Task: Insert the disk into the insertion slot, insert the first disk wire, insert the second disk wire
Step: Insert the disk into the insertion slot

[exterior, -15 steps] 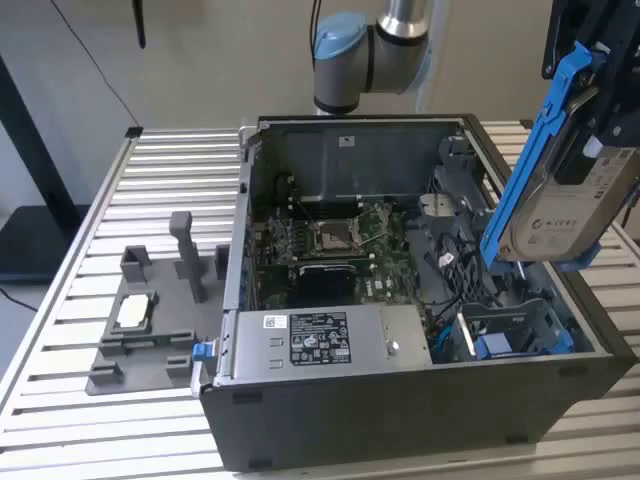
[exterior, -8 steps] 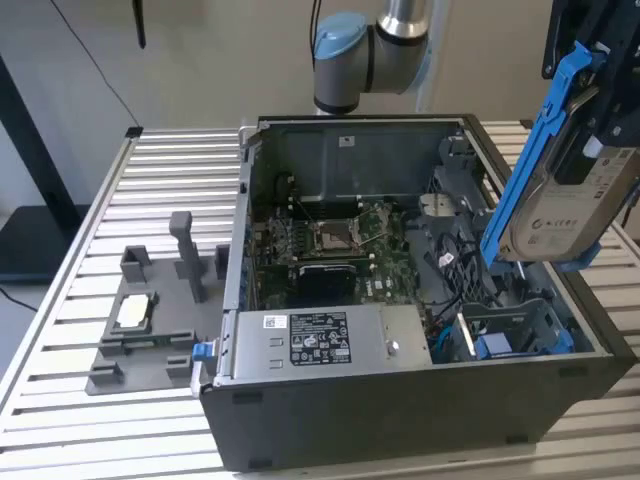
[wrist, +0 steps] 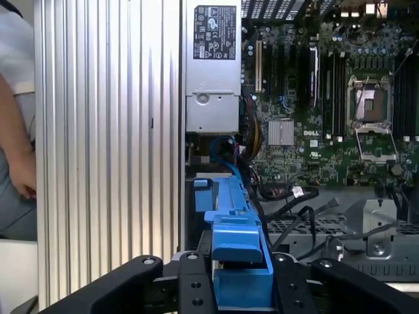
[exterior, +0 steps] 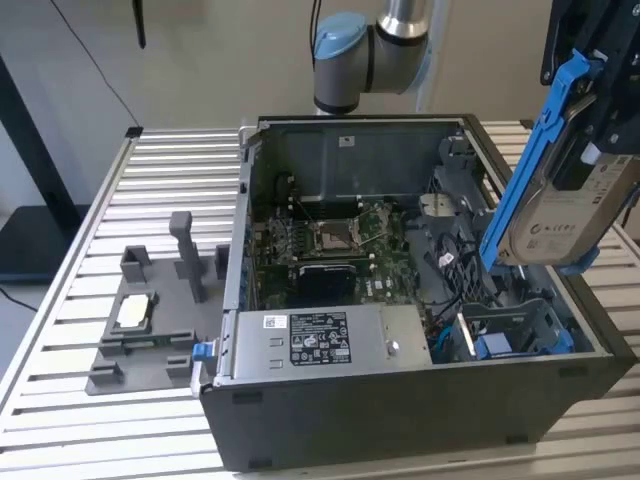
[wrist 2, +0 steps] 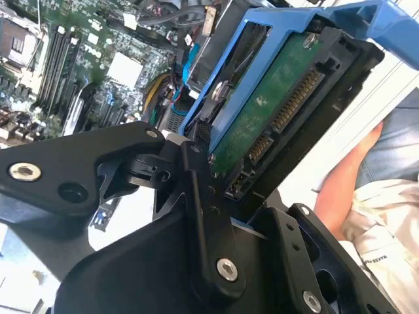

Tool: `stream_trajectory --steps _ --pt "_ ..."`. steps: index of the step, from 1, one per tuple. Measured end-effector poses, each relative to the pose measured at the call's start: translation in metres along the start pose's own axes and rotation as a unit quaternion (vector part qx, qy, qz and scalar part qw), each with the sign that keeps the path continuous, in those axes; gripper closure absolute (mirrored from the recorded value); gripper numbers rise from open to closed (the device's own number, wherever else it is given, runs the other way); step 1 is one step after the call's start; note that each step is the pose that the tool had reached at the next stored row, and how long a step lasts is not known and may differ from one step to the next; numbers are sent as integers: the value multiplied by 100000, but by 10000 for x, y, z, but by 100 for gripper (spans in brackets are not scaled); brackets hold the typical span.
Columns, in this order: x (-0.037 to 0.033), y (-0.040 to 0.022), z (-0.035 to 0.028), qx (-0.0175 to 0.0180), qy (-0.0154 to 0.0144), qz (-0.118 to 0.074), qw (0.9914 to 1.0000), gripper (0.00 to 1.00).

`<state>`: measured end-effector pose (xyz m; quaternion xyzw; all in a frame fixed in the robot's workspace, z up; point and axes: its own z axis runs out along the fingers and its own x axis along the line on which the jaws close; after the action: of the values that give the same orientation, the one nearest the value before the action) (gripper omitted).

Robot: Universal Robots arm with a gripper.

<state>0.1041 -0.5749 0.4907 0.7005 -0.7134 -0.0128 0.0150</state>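
Gripper [wrist: 239, 281] grips the disk [exterior: 566, 215], clamped on its blue carrier frame. Disk hangs steeply tilted above the open computer case [exterior: 400, 410] at the exterior view's right, apart from the insertion slot [exterior: 515, 330] below, in the case's near corner.

The disk [exterior: 565, 215] is silvery with a pale printed label, and its carrier frame [exterior: 540, 140] is bright blue. In the second wrist view its underside shows a green circuit board [wrist 2: 262, 111] with gold contacts. The claw [wrist: 239, 271] is matte black with silver screws. The computer case [exterior: 400, 410] is dark grey, the motherboard [exterior: 330, 240] green, and the power-supply box [exterior: 320, 345] light grey with a black-and-white label. The insertion slot [exterior: 520, 320] is dark grey with blue trim. The surface [exterior: 170, 170] is pale silver, striped with ribs.
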Motion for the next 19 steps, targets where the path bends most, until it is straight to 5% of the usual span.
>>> stream_trajectory --steps 12,19 --pt "20 -60 201 125 9 -395 99999 67" --pt "19 -76 308 512 13 -722 99996 67"
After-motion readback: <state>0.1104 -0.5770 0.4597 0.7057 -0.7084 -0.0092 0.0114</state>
